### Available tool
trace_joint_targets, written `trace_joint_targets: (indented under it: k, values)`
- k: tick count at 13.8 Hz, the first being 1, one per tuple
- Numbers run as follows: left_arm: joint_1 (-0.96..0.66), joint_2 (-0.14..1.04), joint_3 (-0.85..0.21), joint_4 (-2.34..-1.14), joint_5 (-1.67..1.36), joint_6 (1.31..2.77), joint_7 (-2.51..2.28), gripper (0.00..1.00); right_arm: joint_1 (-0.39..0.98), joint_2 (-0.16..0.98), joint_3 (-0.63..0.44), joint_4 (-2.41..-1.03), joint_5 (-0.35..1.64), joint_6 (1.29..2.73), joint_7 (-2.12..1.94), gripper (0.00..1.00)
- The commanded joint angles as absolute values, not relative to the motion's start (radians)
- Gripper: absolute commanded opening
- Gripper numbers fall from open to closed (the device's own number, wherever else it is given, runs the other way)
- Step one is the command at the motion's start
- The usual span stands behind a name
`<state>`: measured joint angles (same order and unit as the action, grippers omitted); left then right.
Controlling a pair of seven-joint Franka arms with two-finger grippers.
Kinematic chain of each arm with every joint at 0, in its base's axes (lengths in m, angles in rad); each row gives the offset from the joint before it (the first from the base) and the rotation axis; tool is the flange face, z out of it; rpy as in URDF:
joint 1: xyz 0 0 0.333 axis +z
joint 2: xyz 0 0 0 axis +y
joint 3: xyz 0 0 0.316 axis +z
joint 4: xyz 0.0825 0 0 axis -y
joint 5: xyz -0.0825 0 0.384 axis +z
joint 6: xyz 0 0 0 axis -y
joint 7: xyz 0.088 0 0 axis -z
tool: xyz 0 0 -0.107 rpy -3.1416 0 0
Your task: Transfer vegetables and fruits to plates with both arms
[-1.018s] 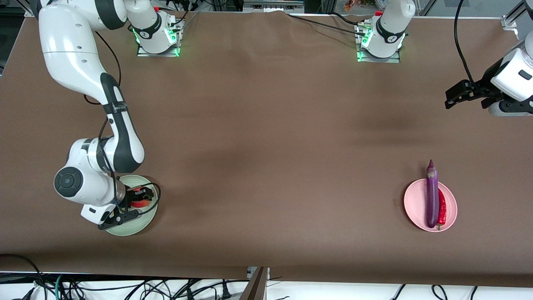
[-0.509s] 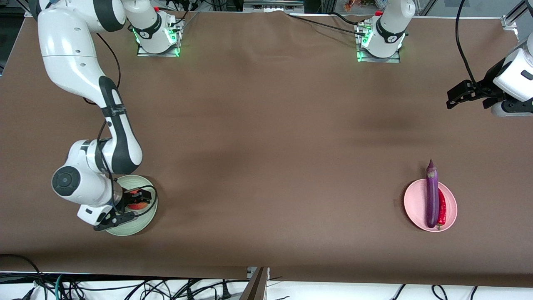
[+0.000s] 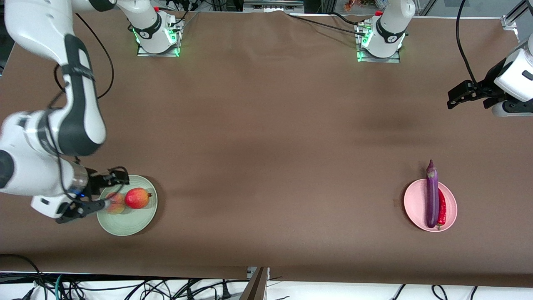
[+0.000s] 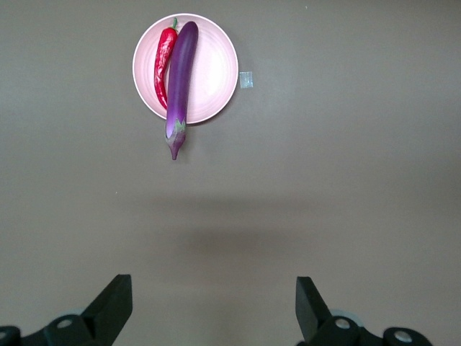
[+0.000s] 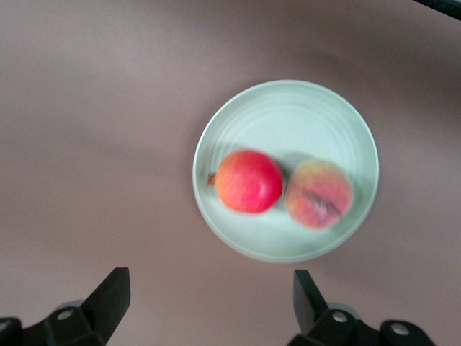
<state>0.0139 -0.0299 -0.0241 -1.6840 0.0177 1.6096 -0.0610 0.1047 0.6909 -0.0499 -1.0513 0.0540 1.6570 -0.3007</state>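
Two plates sit on the brown surface [image 3: 266, 146] in the front view. The green plate [image 3: 129, 223] is at the right arm's end, and it holds the red fruit [image 3: 137, 198] and the peach [image 3: 115, 204], side by side and touching. The right gripper [image 3: 109, 192] is up over the rim of the green plate, well above the peach, and its fingers are spread with nothing between them. The pink plate [image 3: 412, 204] is at the left arm's end. The purple eggplant [image 3: 432, 193] lies across it with its stem end poking over the rim, and the red chili [image 3: 442, 210] lies right beside it. The left gripper [image 3: 452, 98] hangs well apart from the pink plate, over bare surface. In the left wrist view, the left gripper [image 4: 212, 306] is wide open and empty, with the pink plate [image 4: 216, 72], eggplant [image 4: 180, 76] and chili [image 4: 164, 61] far off. In the right wrist view, the right gripper [image 5: 209, 303] is spread open above the green plate [image 5: 288, 115], and the red fruit [image 5: 249, 181] and peach [image 5: 319, 194] rest on it.
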Motion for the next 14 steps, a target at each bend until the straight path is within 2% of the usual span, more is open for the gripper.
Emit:
trace_joint_targets:
  k: [1, 3, 7, 9, 14]
  values:
    - [0.012, -0.044, -0.025, -1.697, 0.012, 1.611, -0.058, 1.00, 0.103, 0.588, -0.038, -1.058, 0.025, 1.547, -0.270, 1.00]
    - [0.012, -0.044, -0.023, -1.697, 0.012, 1.609, -0.057, 1.00, 0.104, 0.505, -0.034, -1.110, 0.005, 1.473, -0.200, 1.00]
    - [0.012, -0.044, -0.025, -1.697, 0.012, 1.609, -0.057, 1.00, 0.094, 0.235, -0.015, -1.412, 0.014, 1.456, -0.040, 1.00]
    - [0.014, -0.044, -0.023, -1.697, 0.012, 1.609, -0.052, 1.00, 0.084, 0.134, -0.014, -1.518, 0.011, 1.469, -0.047, 1.00]
    - [0.014, -0.046, -0.021, -1.697, 0.012, 1.594, -0.054, 1.00, 0.060, 0.029, -0.014, -1.549, -0.002, 1.502, -0.051, 1.00]
